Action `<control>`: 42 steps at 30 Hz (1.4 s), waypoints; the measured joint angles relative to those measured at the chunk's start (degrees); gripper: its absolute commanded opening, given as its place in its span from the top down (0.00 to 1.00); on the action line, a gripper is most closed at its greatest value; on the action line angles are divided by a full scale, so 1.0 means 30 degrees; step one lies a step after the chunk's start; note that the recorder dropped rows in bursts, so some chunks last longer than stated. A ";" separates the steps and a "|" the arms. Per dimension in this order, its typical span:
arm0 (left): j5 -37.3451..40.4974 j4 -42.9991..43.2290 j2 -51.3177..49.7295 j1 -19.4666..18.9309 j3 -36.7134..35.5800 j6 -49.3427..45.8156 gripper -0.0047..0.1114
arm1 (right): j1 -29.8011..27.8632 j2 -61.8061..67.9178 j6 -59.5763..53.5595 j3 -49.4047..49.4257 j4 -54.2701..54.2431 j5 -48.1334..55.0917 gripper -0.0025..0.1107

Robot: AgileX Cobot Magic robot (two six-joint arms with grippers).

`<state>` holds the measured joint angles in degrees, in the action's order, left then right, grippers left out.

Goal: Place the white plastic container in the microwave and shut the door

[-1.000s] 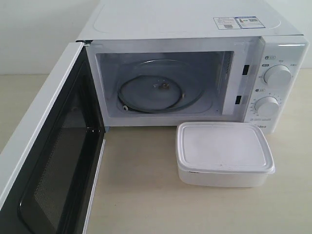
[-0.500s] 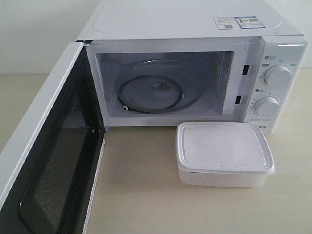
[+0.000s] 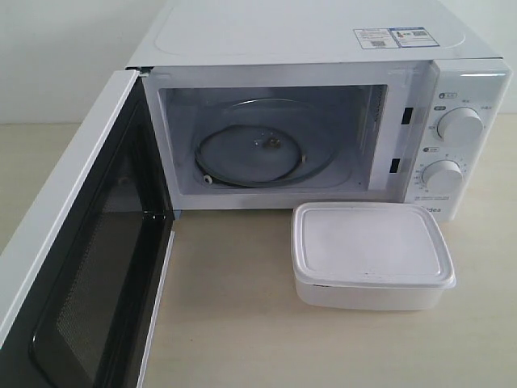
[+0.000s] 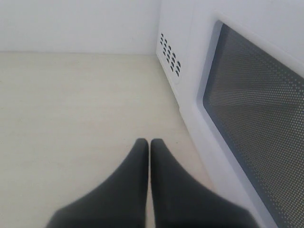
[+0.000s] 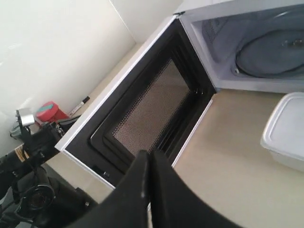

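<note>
**Your right end effector had shifted over the last second, so your task was already under way.**

Your left end effector [image 4: 148,141] and right end effector [image 5: 149,153] were both pressed together, pinching nothing. Nearest, the door [image 3: 73,210] stood swung wide open. Past it, the white plastic container [image 3: 370,252] sat lidded on the surface [image 3: 234,307], just before the dial panel of the microwave [image 3: 307,32]. Farther in, only the glass turntable [image 3: 258,149] lay inside. Picking up the container was probably your first step.

Letters "idea" of brand mark [image 3: 432,217] on microwave [image 3: 307,32], below lower dial [image 3: 443,176]; top stickers [image 3: 392,36] and dial print too small to read
</note>
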<state>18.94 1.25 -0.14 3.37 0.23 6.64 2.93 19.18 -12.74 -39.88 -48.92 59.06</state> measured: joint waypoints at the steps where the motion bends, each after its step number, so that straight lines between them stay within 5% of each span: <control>1: 0.0000 0.0000 0.0000 0.0000 0.0000 0.0000 0.93 | 0.0000 0.0338 0.0000 0.0000 0.0000 0.0172 0.98; 23: 0.0000 0.0000 0.0000 0.0000 0.0000 0.0000 0.93 | 0.1074 0.2421 -0.1946 0.2970 -0.0274 0.2414 0.98; 42: 0.0000 0.0000 0.0000 0.0000 0.0000 0.0000 0.93 | 0.6844 0.3501 0.4539 0.1739 1.7369 0.0885 0.98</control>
<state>18.94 1.25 -0.14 3.37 0.23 6.64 23.47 29.69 0.87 -34.66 3.19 61.71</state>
